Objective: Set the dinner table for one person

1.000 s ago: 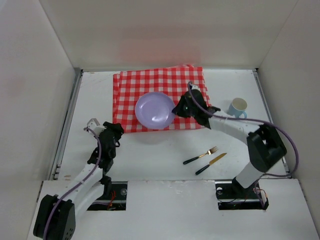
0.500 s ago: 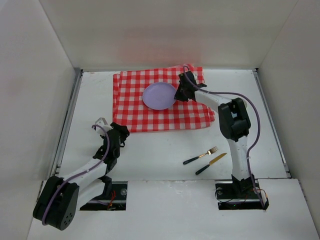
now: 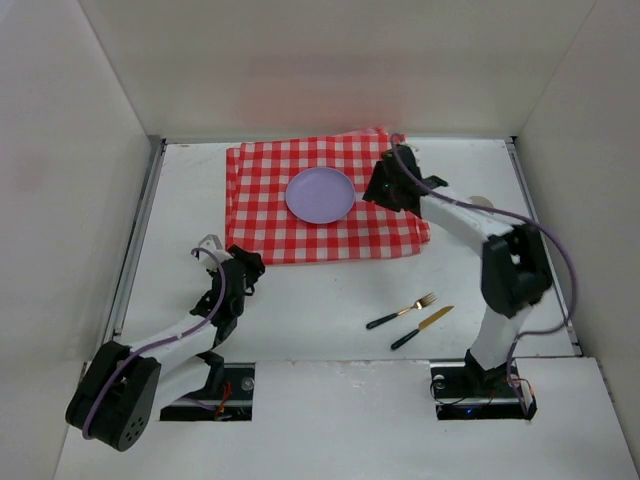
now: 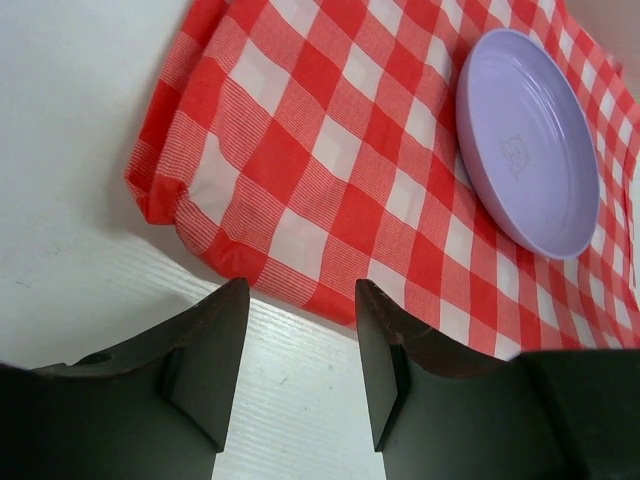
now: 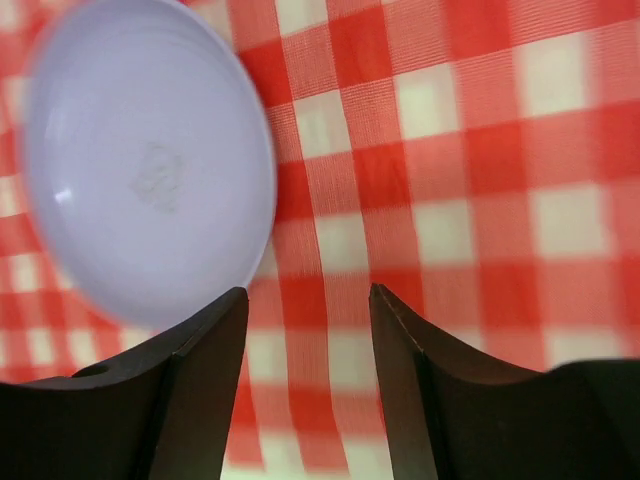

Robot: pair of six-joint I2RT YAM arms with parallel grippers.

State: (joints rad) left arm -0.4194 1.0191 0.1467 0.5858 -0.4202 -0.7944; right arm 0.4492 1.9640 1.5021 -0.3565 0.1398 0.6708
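Observation:
The dinner table [image 3: 320,300] is a wide matte white top. A lilac plate [image 3: 320,195] lies flat on the red-and-white checked cloth [image 3: 270,225] at the back. My right gripper [image 3: 378,190] hovers just right of the plate, open and holding nothing. In the right wrist view the plate [image 5: 145,170] sits ahead and left of the open gripper [image 5: 307,330], above the cloth [image 5: 450,180]. My left gripper [image 3: 245,268] is open and empty over bare table, by the cloth's near edge. In the left wrist view the gripper [image 4: 300,370] faces the cloth [image 4: 330,150] and plate [image 4: 525,150].
A fork [image 3: 402,311] and a knife [image 3: 422,327], both dark-handled, lie side by side on the table at the near right. A pale cup rim [image 3: 482,202] peeks out behind the right arm. White walls enclose the table on three sides.
My right gripper carried the plate back to the middle of the cloth, let go of it, opened and drew off to the right. The left arm shifted slightly nearer and rightward.

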